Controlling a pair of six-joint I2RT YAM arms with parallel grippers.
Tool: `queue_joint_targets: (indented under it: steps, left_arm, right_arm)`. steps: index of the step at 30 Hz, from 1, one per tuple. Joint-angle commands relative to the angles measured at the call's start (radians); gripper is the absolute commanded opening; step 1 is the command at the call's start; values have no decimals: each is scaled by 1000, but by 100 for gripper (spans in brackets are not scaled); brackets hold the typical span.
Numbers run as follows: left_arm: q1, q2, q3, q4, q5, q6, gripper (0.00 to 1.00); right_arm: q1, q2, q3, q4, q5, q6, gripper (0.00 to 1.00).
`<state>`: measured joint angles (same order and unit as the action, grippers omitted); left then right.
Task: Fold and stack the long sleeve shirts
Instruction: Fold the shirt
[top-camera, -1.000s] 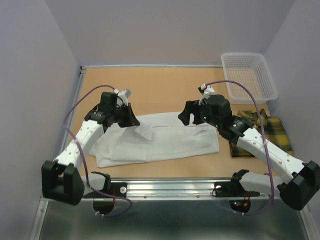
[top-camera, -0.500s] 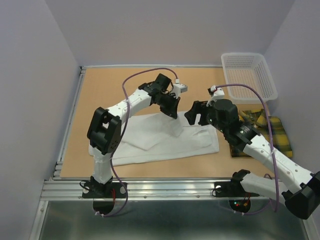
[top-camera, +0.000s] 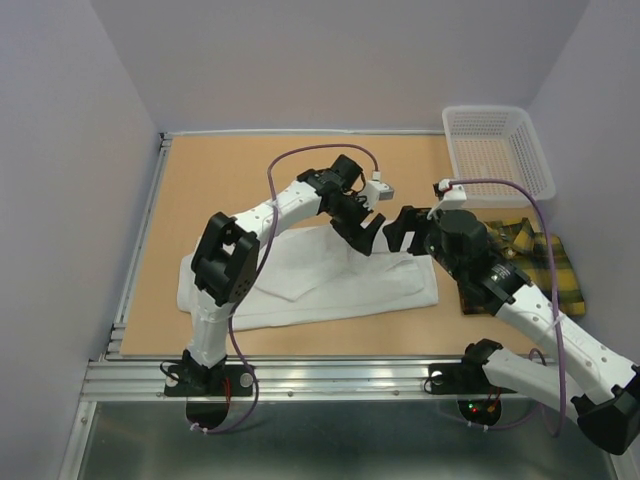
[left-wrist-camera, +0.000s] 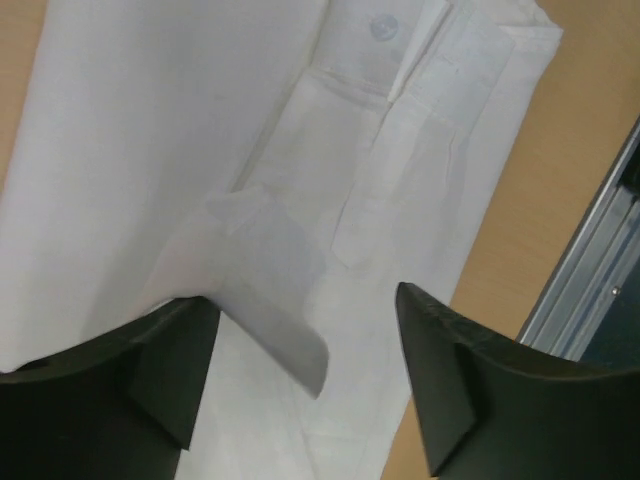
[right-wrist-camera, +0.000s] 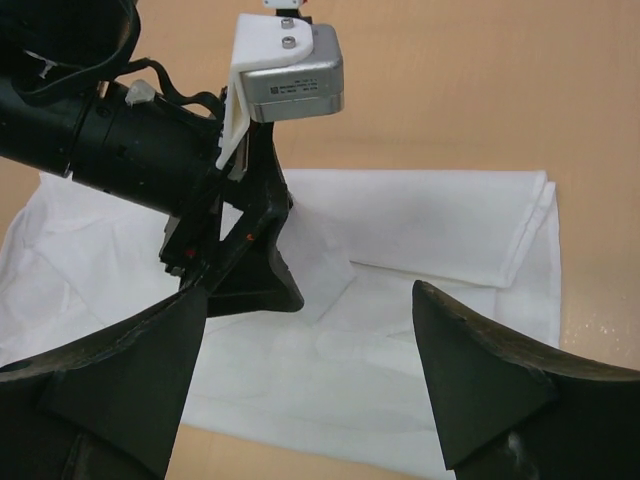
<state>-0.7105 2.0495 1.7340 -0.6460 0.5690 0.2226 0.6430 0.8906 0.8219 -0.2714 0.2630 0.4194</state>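
Task status, as judged from the present layout: folding is partly done on one garment, and stacking is not yet begun. The plain white long-sleeve button-up shirt (top-camera: 330, 285) lies flat near the middle of the tan, cork-coloured table board (top-camera: 250, 180), gathered into a long horizontal band with doubled layers and an uneven left end; further folds appear necessary to bring it to a compact rectangle. The yellow-and-dark plaid long-sleeve shirt (top-camera: 545, 265) lies bunched at the right side of the table, partly hidden under the right arm, close beside the white shirt's right end rather than on it, with no orderly fold visible. The left gripper (top-camera: 365, 238) hangs over the upper right part of the white shirt, jaws spread wide; its wrist view shows a loose raised flap of white cloth (left-wrist-camera: 265, 290) below the gap, pinched by neither finger. The right gripper (top-camera: 403, 228) faces it just beside, also spread wide and empty. Materials: the white shirt is thin, smooth woven cloth with soft creases, stitched seams and one small round button (left-wrist-camera: 381, 28); its folded edges are rounded, not pressed sharp. The plaid cloth shows a regular check. The rectangular white plastic mesh basket (top-camera: 500, 150) stands at the far right corner, rigid with open lattice walls, well apart from the white shirt.
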Motion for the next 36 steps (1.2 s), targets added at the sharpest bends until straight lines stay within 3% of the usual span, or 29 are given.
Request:
queue_joint_targets:
  steps: [1, 5, 7, 14, 17, 23, 26, 28, 36]
  left_arm:
    - [29, -138, -31, 95, -102, -86, 97]
    - [129, -227, -108, 210, -101, -260, 98]
    - [185, -358, -232, 329, -135, -380, 98]
    - [315, -580, -442, 378, -268, -555, 98]
    - [422, -679, -583, 384, -365, -600, 98]
    - [611, -770, -757, 407, -442, -615, 97]
    - [690, -761, -798, 422, -474, -611, 97]
    - [732, -755, -815, 437, -503, -605, 97]
    - [747, -736, -867, 493, -613, -560, 97]
  right_arm:
    - [6, 11, -9, 24, 18, -37, 88]
    - [7, 59, 3, 24, -51, -106, 88]
    - [7, 114, 22, 24, -106, -142, 88]
    - [17, 312, 83, 54, -255, -256, 87]
    - [38, 398, 117, 67, -255, -344, 86]
    - [93, 566, 229, 69, -225, -448, 81]
    - [133, 660, 285, 69, -185, -473, 75]
    - [155, 706, 316, 67, -180, -473, 65]
    - [237, 904, 424, 63, 28, -485, 61]
